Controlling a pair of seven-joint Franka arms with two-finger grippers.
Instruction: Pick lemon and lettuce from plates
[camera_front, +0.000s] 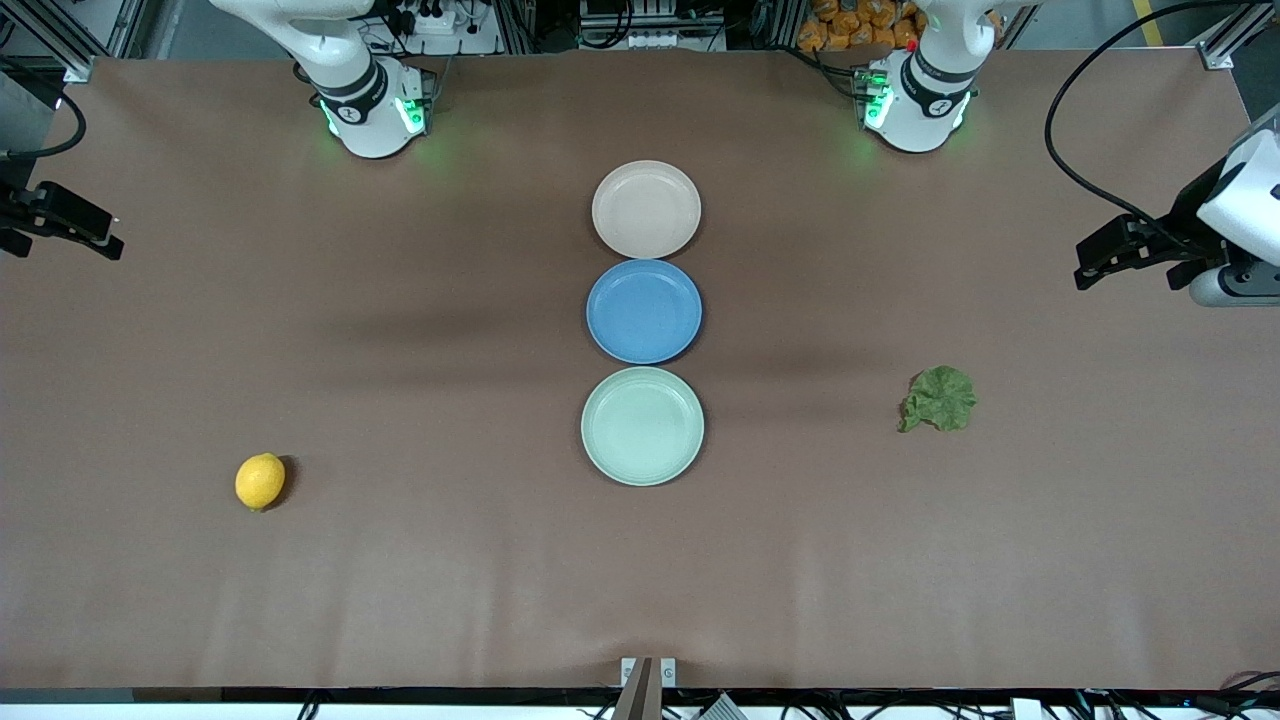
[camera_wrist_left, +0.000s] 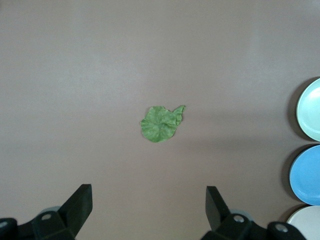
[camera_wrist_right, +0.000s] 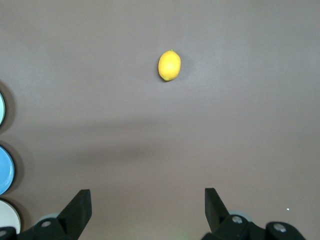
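No legible writing on lemon (camera_front: 260, 481), lettuce (camera_front: 939, 399) or plates (camera_front: 642, 426).

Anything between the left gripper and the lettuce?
Nothing visible. The left gripper hangs open over bare table, and the lettuce lies alone on it, apart from the mint green plate.

Lemon (camera_front: 260, 481): bright yellow. Lettuce (camera_front: 939, 399): green. Plates: beige-pink (camera_front: 646, 208), blue (camera_front: 644, 311), pale mint green (camera_front: 642, 426). Table (camera_front: 400, 330): plain brown.
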